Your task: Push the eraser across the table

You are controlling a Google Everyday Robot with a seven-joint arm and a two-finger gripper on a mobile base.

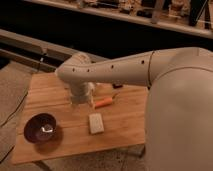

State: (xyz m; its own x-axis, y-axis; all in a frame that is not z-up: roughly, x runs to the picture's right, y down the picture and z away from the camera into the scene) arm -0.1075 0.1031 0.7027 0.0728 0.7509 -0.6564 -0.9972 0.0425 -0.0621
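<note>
Dark bowl (41,127), orange carrot (104,103), pale whitish block (95,123)

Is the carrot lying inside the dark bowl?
No, the carrot lies on the table beside the gripper, which hangs over the table's middle, while the bowl sits apart near the table's edge.

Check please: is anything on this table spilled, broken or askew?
Nothing stands out. The dark bowl stands upright on the table; the pale block, the carrot and the dark eraser lie flat, and nothing is spilled. The end effector points down at the table, close beside the carrot.
</note>
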